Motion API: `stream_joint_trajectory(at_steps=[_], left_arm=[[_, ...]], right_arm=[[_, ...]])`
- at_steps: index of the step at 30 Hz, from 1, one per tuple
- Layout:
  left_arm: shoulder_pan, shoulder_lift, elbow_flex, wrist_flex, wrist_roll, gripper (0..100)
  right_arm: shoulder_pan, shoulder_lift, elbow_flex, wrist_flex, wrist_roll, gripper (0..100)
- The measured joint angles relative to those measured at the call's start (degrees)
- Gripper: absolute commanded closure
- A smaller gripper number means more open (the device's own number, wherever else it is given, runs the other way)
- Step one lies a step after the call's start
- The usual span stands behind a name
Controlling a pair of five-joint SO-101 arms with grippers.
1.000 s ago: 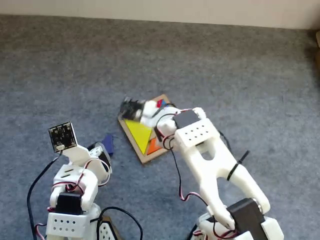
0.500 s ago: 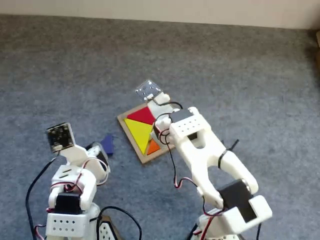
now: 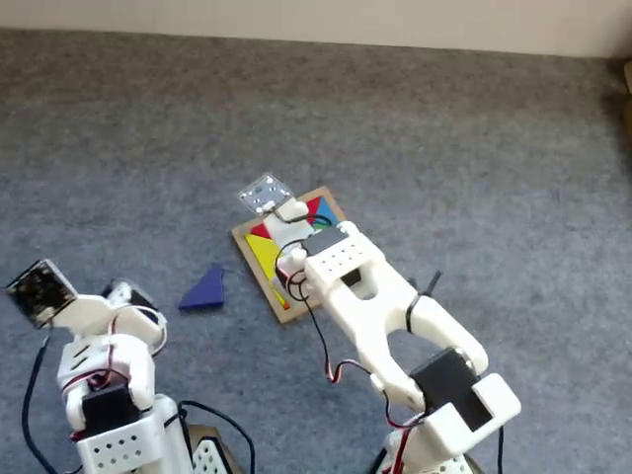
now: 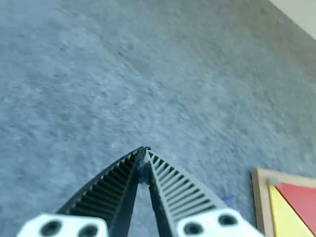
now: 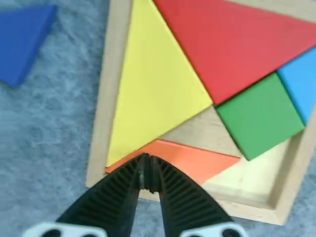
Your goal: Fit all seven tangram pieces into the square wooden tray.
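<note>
Tray (image 5: pixel 105 98): was matt wood.
Yellow piece (image 5: pixel 158 84): looked smooth, matt.
Carpet (image 3: pixel 444 118): was rough pile.
Right gripper's fingers (image 5: pixel 111 200): were ridged plastic.

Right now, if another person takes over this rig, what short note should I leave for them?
Left pincer: shut, empty, over the grey carpet.
Right pincer: shut, empty, over the orange flat piece at the square wooden tray edge.
Done: yellow triangle, red triangle, green square, light blue piece and the orange one lie in the tray.
Left: dark blue triangle lies on the carpet beside the tray; bare wood shows inside.
</note>
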Motion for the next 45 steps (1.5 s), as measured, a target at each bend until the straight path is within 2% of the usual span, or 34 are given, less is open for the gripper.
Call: stream_joint_trajectory(at_steps=[3, 5, 8, 11, 18, 22, 30, 36, 45], left_arm=[[-2.90, 0.00, -0.62, 0.00, 0.00, 99], [-4.66, 0.00, -0.97, 0.00, 0.00, 99], [-7.56, 0.00, -1.14, -1.49, 0.00, 99], [-10.64, 0.00, -1.14, -2.90, 0.00, 99], [-11.96, 0.00, -1.14, -3.25, 0.00, 99], [-11.96, 0.00, -1.14, -3.25, 0.00, 99], [-11.96, 0.00, -1.14, -3.25, 0.00, 99], [-11.96, 0.00, -1.14, -3.25, 0.00, 99], [-11.96, 0.00, -1.14, -3.25, 0.00, 99]], right_arm=[[-0.18, -6.07, 0.00, 0.00, -0.09, 97.4], [-0.35, -10.11, 0.00, 0.00, -1.58, 92.2], [-2.46, -13.01, 0.00, 0.00, -9.23, 82.6], [-5.98, -12.92, 0.00, 0.00, -18.90, 78.9], [-13.89, 0.79, -8.62, -2.37, -40.44, 78.6], [-14.59, 11.96, -18.99, -2.81, -47.91, 78.6], [-16.18, 27.78, -35.25, -2.90, -56.97, 78.6], [-17.41, 28.75, -37.80, -0.70, -59.87, 78.6], [-18.37, 28.75, -37.80, 3.16, -60.13, 78.6]])
